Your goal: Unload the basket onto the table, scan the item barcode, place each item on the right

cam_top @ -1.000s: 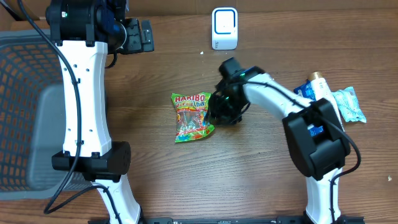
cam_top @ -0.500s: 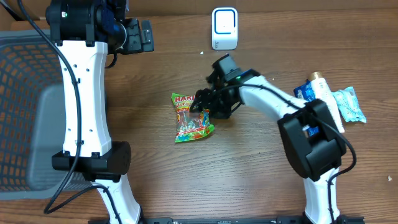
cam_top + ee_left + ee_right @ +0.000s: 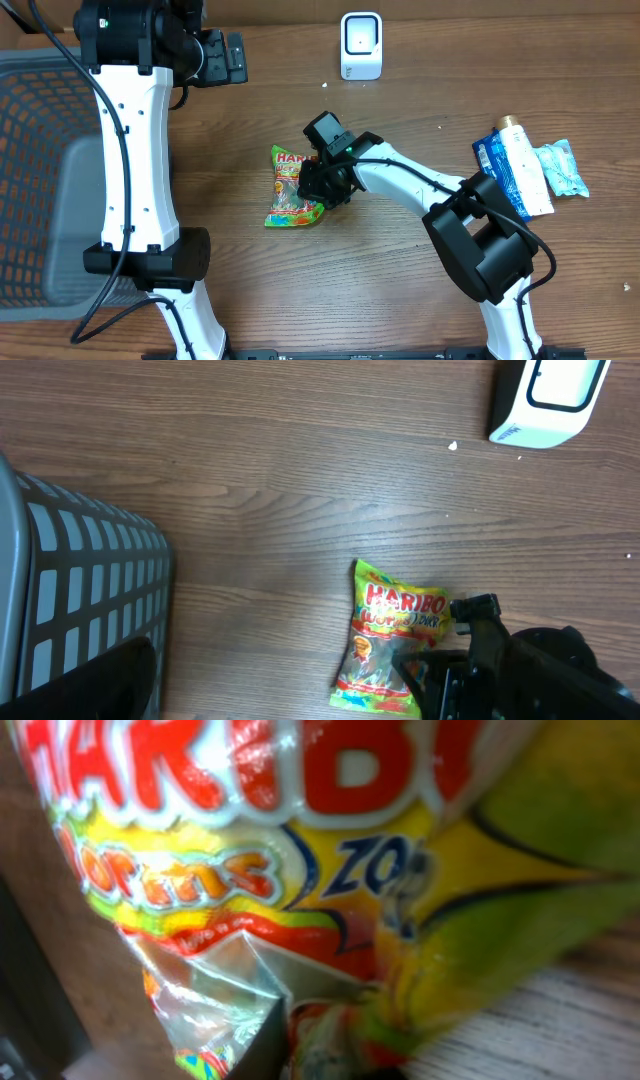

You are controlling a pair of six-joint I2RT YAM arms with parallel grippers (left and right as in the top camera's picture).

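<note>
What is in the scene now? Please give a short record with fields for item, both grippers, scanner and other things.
item: green and yellow Haribo candy bag, lying on wooden table
right gripper: shut on the bag's right edge
left gripper: open, empty, away from the bag
scanner: white box scanner, at far edge, apart from bag
other: grey mesh basket at left

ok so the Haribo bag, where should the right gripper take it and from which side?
Right edge, approached from the right, low. The Haribo bag lies flat on the table, so only a thin edge or puckered film gives a pinch. That edge faces the right gripper, which is shut on it; the right wrist view shows film bunched there.
</note>
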